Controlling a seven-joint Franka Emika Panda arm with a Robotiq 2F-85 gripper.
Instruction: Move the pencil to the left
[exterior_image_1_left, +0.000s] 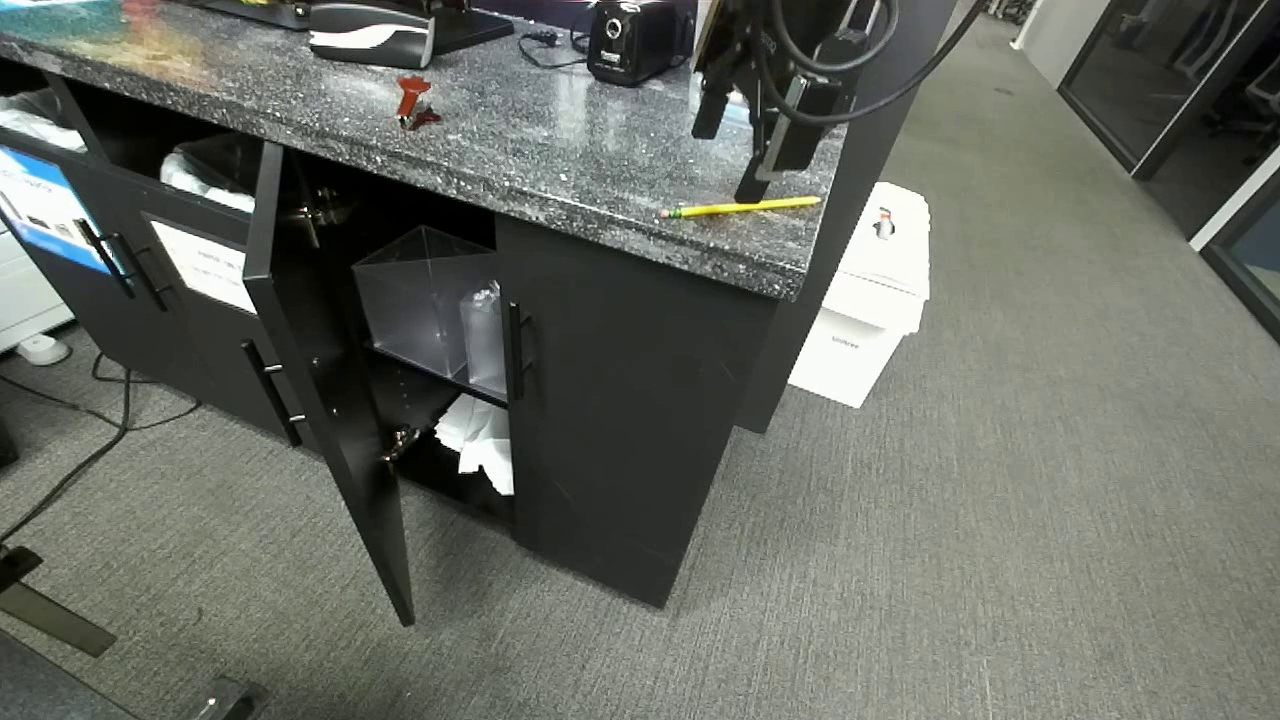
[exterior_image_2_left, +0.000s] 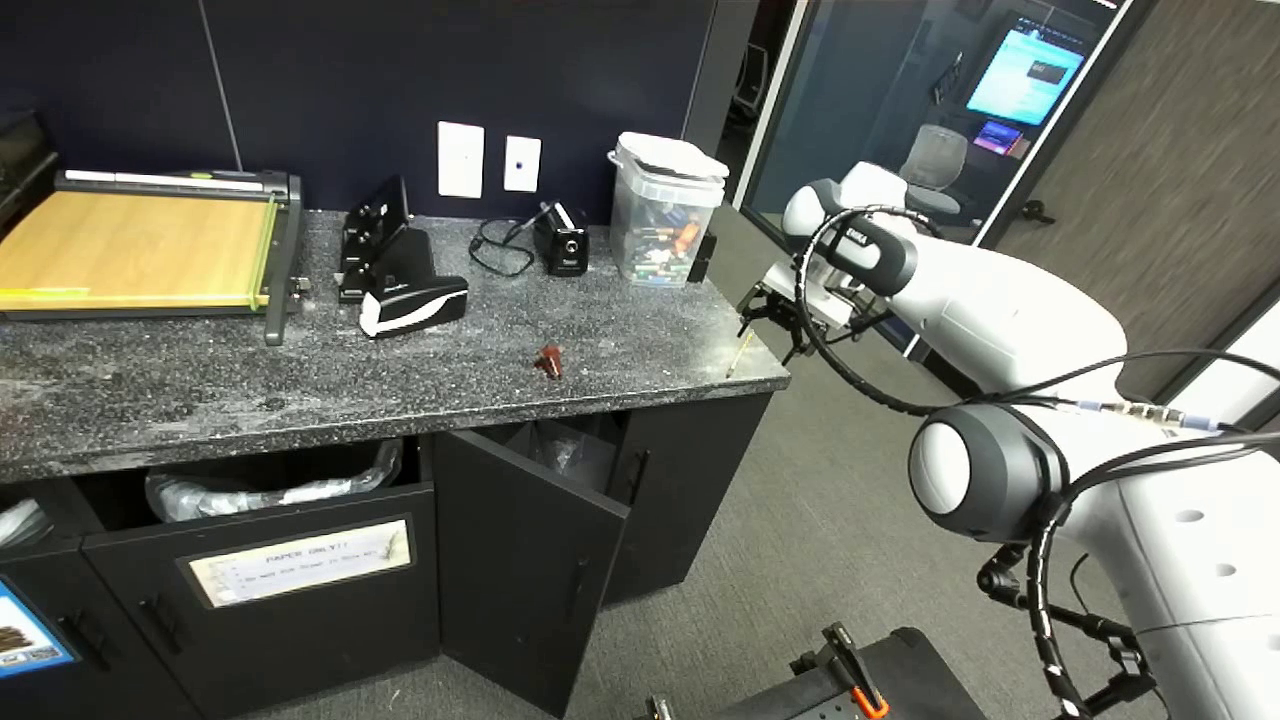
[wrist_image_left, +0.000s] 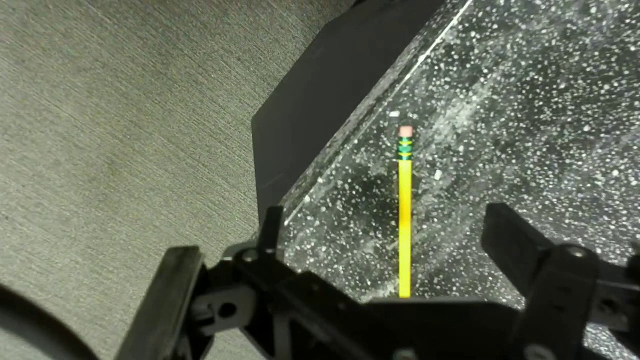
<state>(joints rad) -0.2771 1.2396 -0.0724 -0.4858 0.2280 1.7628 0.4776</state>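
Observation:
The thin yellow pencil (exterior_image_1_left: 740, 208) lies flat on the speckled dark counter (exterior_image_1_left: 560, 150), near its corner and front edge. It also shows in an exterior view (exterior_image_2_left: 740, 355) and in the wrist view (wrist_image_left: 405, 215), with its pink eraser and green band pointing up the picture. The pencil's other end is hidden behind the gripper body in the wrist view. My gripper (wrist_image_left: 384, 215) is open and empty, with its fingers wide apart on either side of the pencil. In both exterior views the gripper (exterior_image_1_left: 730, 155) (exterior_image_2_left: 768, 342) is above the pencil at the counter's end, apart from it.
A red staple remover (exterior_image_2_left: 550, 362), a stapler (exterior_image_2_left: 413, 305), a black sharpener (exterior_image_2_left: 562, 245) with cord, a clear tub (exterior_image_2_left: 665, 215) and a paper cutter (exterior_image_2_left: 140, 245) stand on the counter. A cabinet door (exterior_image_1_left: 320, 370) hangs open below. A white bin (exterior_image_1_left: 870, 290) stands beside the cabinet.

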